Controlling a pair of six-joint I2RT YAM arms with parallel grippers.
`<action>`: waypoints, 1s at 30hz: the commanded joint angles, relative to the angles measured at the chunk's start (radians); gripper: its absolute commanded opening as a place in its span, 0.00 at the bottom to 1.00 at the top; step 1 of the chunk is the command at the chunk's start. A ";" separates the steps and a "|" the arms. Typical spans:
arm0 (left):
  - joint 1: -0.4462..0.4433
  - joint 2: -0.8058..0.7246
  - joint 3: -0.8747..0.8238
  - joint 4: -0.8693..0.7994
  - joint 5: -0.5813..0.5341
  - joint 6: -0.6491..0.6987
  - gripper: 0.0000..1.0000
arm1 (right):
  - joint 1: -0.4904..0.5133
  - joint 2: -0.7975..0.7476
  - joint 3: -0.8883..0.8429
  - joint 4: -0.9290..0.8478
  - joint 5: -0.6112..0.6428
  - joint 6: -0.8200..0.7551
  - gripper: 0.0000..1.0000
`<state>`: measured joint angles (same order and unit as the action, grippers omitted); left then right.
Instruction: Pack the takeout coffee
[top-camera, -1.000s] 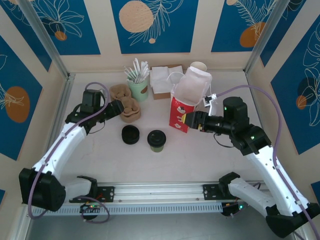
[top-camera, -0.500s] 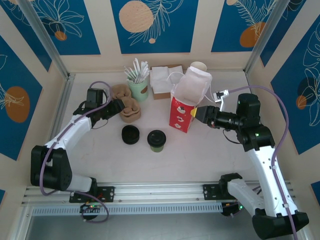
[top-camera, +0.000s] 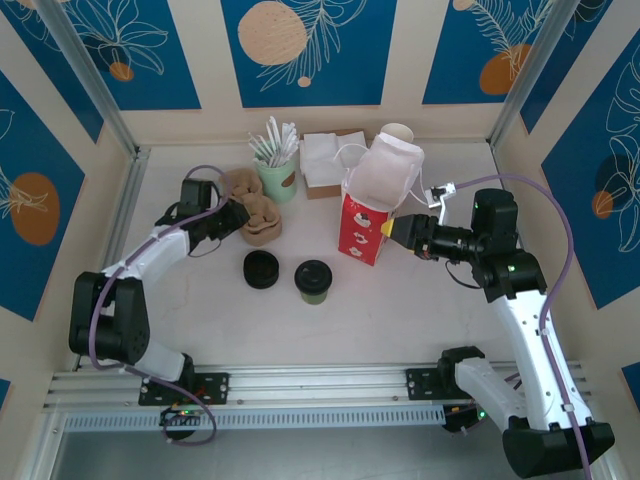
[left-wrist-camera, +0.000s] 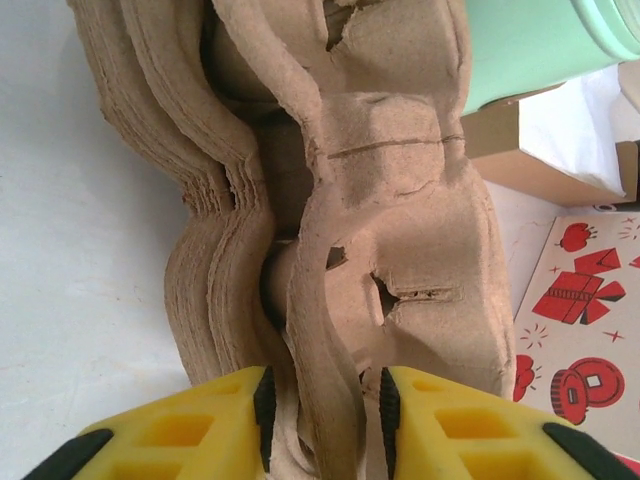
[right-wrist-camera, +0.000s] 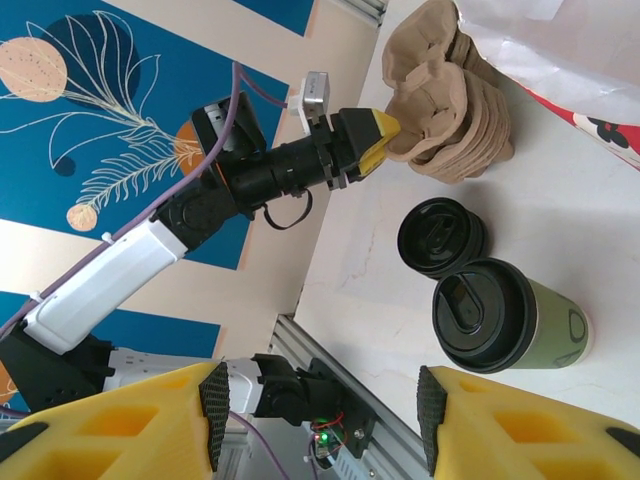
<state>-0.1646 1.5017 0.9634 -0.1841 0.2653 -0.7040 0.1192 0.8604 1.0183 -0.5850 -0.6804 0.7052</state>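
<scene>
The left gripper (left-wrist-camera: 322, 415) has just narrowed onto a carrier (left-wrist-camera: 390, 260) while the right gripper (right-wrist-camera: 320, 420) gapes empty, so the coffee (right-wrist-camera: 520, 320) waits untouched.

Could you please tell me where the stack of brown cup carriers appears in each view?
Top external: carrier stack left of centre.
Left wrist: carrier stack in the middle, running top to bottom.
Right wrist: carrier stack at the top, right of centre.
Shared landmark: red paper bag, right of the stack in top external, bottom right in left wrist, top right in right wrist.
</scene>
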 joint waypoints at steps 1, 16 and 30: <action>0.014 0.014 -0.015 0.040 0.031 -0.012 0.25 | -0.006 0.002 -0.001 -0.016 -0.037 -0.001 0.55; 0.014 -0.081 -0.010 0.013 0.033 -0.046 0.12 | -0.011 0.034 0.031 -0.004 -0.062 0.002 0.55; 0.012 -0.330 0.147 -0.269 -0.071 0.037 0.10 | -0.004 0.038 0.072 0.111 -0.083 0.028 0.54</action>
<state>-0.1635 1.2514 1.0477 -0.3645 0.2424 -0.7094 0.1154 0.8963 1.0481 -0.5262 -0.7235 0.7200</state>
